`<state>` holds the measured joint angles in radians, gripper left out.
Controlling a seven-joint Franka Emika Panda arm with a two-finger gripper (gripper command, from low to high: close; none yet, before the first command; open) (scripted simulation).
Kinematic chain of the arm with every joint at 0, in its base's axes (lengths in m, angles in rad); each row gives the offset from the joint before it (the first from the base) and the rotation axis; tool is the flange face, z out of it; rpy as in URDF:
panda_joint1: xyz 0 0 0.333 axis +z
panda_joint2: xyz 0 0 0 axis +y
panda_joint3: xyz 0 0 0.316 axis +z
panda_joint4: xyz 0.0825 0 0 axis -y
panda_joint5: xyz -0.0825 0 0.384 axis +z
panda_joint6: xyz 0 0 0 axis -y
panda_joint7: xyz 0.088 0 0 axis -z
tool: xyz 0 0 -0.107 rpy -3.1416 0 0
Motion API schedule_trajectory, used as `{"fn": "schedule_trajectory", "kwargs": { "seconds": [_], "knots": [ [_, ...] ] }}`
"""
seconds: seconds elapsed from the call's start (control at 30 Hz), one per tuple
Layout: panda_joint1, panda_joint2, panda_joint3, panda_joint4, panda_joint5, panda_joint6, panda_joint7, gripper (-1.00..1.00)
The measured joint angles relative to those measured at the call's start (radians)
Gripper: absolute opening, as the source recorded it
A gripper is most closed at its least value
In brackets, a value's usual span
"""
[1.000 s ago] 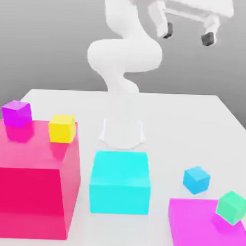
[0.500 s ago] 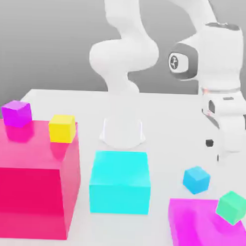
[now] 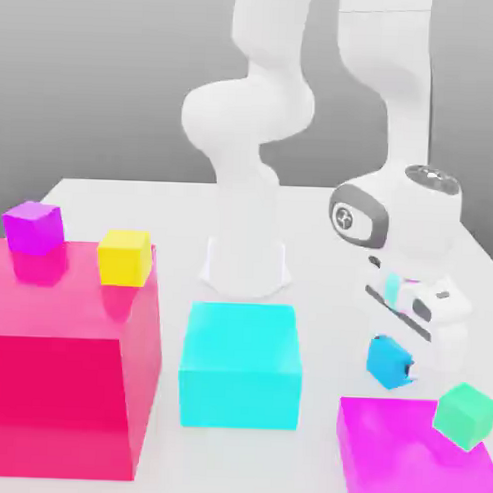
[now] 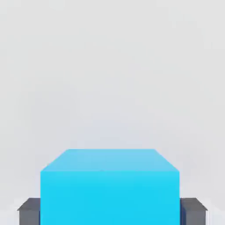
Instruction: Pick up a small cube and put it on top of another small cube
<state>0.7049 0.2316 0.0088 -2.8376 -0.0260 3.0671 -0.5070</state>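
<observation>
At the exterior view's left, the purple cube (image 3: pixel 33 228) and the yellow cube (image 3: pixel 125 258) sit on top of the big crimson block (image 3: pixel 55 404); up there each has its upper face bare, so either could serve as a base for stacking. Next comes the large cyan block (image 3: pixel 240 375), standing on the pale table (image 3: pixel 318 313); it looks too broad to be one of the small cubes the task means. Farther right, the small blue cube (image 3: pixel 389 362) is at table level, just behind the magenta slab (image 3: pixel 418 452); the gripper (image 4: pixel 110 215) has it between its two pads, one against each of two opposite sides, which should keep it from twisting when raised; its top stays free of the grip. The green cube (image 3: pixel 466 415) rests on the slab at the far right; it is the nearest base, I judge, though the lift should go straight up first, lest the cube catch the slab's edge.
</observation>
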Motion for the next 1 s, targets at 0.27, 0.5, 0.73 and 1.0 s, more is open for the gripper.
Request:
{"fn": "schedule_trajectory", "kwargs": {
  "seconds": [0.27,0.5,0.73,1.0],
  "knots": [
    [-0.006,-0.149,0.01,-0.025,0.016,-0.124,-0.012,-1.0],
    [-0.113,-0.371,-0.071,0.023,-0.014,-0.387,0.032,-1.0],
    [-0.325,-0.566,-0.195,0.14,-0.088,-0.687,0.124,-1.0],
    [-0.595,-0.774,-0.328,0.272,-0.165,-1.022,0.217,-1.0]
  ]
}}
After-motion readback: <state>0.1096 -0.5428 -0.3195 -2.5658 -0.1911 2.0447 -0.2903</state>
